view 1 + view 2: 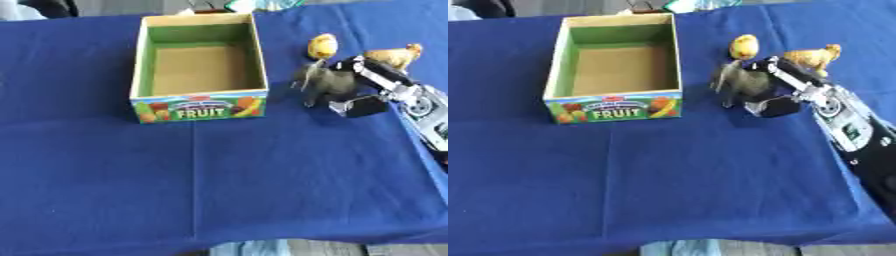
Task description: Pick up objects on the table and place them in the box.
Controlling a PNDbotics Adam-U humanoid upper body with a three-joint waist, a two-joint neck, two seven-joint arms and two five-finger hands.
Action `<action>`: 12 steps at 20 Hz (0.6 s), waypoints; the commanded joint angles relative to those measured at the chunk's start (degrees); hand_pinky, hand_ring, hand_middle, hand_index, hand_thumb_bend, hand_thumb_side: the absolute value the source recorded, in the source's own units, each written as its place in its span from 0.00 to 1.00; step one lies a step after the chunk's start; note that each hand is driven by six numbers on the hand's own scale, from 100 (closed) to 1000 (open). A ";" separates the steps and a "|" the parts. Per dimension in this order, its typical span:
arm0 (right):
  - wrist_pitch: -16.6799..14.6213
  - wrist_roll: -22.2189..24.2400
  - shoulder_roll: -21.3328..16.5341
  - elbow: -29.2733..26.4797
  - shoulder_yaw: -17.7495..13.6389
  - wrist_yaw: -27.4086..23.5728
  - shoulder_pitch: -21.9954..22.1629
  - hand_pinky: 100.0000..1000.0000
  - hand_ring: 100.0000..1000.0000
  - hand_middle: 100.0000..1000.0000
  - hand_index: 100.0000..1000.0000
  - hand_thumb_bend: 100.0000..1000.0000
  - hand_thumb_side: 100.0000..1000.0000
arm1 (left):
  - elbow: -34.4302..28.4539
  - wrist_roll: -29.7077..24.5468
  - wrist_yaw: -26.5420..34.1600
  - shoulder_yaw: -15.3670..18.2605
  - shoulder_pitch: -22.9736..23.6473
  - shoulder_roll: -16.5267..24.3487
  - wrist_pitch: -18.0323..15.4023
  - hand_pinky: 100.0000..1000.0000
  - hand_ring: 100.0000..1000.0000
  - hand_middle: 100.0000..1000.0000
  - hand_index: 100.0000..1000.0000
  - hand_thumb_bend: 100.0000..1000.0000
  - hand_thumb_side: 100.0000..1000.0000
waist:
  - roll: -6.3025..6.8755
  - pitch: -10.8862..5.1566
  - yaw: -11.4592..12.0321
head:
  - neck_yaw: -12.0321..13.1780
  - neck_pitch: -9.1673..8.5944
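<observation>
— Where's the thing it's after?

— Just right of the box (199, 65), on the blue tablecloth (219, 175). It's a grey toy animal (741, 82), an elephant by the look of it, though it's blurry. Its long axis runs roughly side to side across the table, with a thin pale bit, maybe a trunk or tusk, hanging down on the end nearest the box. I can't say for certain which end is the head.

— And the hand?

— The right hand (785, 85) comes in from the right edge, black with silver joints, and its fingers are curled round the grey animal from the far side, with the thumb lower down in front. So it's grasping it. Whether the animal is lifted off the cloth I can't tell.

— The left one?

— Nowhere in sight.

— Any writing?

— 1 word I can read: "FRUIT" in white letters on the box's near wall, with pictures of fruit either side. The box is open at the top, green inside its walls, plain brown floor, and nothing in it.

— How many objects in all?

— 3 that I count. The grey animal, 1 small yellow rounded thing (322, 46) just behind it, and 1 tan figure (394, 55) further right, behind the robot's wrist. 1 box.
</observation>
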 commanded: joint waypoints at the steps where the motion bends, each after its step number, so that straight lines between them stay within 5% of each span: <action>1: 0.19 -0.55 -1.44 -1.81 -0.58 -1.53 -1.03 0.76 0.61 0.24 0.54 0.00 0.23 | -0.89 -0.12 0.04 0.20 -0.27 1.10 -0.08 0.54 0.54 0.62 0.69 0.11 0.45 | -0.18 -1.17 -0.08 | -0.05 0.29; 12: 1.07 1.54 -3.08 -7.31 -0.25 -6.36 -5.81 0.77 0.61 0.24 0.54 0.00 0.23 | -0.90 -0.23 0.06 0.11 -0.17 1.21 -0.07 0.54 0.54 0.62 0.69 0.11 0.45 | -0.35 -1.43 -0.03 | -0.05 0.29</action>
